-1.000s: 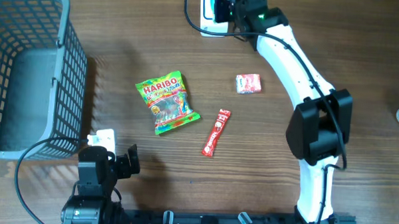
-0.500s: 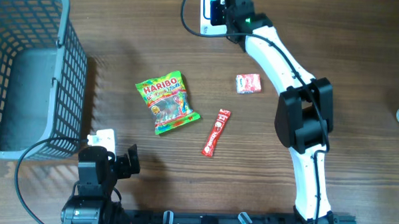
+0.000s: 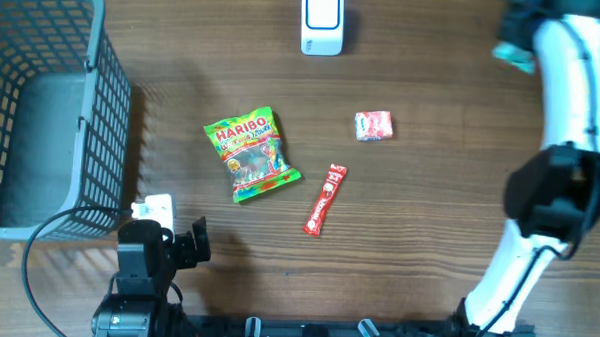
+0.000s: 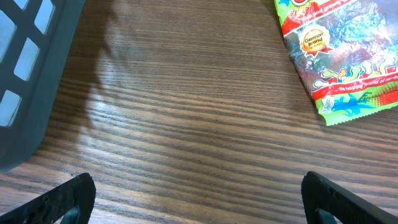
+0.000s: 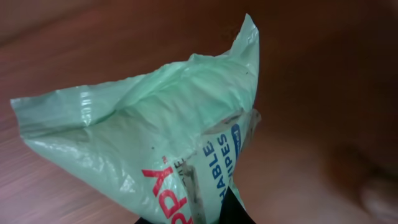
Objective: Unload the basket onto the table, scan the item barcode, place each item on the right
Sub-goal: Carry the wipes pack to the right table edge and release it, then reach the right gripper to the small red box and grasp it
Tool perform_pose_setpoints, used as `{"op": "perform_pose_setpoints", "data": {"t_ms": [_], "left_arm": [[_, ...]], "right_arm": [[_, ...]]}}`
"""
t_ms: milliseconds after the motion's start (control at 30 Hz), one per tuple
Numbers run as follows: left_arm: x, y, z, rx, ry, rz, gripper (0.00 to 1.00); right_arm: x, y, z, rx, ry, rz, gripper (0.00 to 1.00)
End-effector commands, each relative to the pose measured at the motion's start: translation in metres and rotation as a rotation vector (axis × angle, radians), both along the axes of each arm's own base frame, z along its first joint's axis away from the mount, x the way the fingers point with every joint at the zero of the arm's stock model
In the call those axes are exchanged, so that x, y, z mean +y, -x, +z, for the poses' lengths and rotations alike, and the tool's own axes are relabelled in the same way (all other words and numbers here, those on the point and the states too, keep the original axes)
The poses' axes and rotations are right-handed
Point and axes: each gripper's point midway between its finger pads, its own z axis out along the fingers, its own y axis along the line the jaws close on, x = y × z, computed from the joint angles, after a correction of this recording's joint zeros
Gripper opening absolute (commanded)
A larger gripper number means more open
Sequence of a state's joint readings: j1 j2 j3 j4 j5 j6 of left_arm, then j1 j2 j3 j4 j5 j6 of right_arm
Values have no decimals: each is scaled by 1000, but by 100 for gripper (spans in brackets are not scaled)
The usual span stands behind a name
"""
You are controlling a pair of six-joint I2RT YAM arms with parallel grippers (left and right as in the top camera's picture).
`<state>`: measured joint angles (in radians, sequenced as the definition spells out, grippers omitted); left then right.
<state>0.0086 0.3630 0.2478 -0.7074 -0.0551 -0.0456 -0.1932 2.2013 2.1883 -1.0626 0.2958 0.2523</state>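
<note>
A dark brown wood-grain table (image 3: pixel 426 293) fills every view. A grey plastic mesh basket (image 3: pixel 101 132) stands at its far left corner. The white right arm (image 3: pixel 572 108) reaches along the right side; its right gripper (image 5: pixel 229 211) is pinched tight on a pale green crinkled plastic wipes packet (image 5: pixel 155 143), held above the table's far right. The left gripper (image 4: pixel 199 202) gapes wide, holding nothing. In the middle lie a green Haribo sweets bag (image 3: pixel 250 155), a white box-shaped scanner (image 3: pixel 323 19), a red stick sachet (image 3: pixel 325 197) and a small red-and-white wrapped sweet (image 3: pixel 374 125).
</note>
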Motion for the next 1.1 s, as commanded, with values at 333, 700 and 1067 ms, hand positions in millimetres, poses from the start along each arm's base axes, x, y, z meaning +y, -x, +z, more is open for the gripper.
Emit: {"op": "perform_pose_setpoints", "data": {"t_ms": [333,700,1067], "left_arm": [[3,0,-1,0,-15,2,100],[3,0,-1,0,-15,2,100],[3,0,-1,0,-15,2,100]], "right_arm": [[-167,98,-84,126,-21,-352,57],[19,48,16,-72,-462,114,100],[219,101,-59,266,-691,683,100]]}}
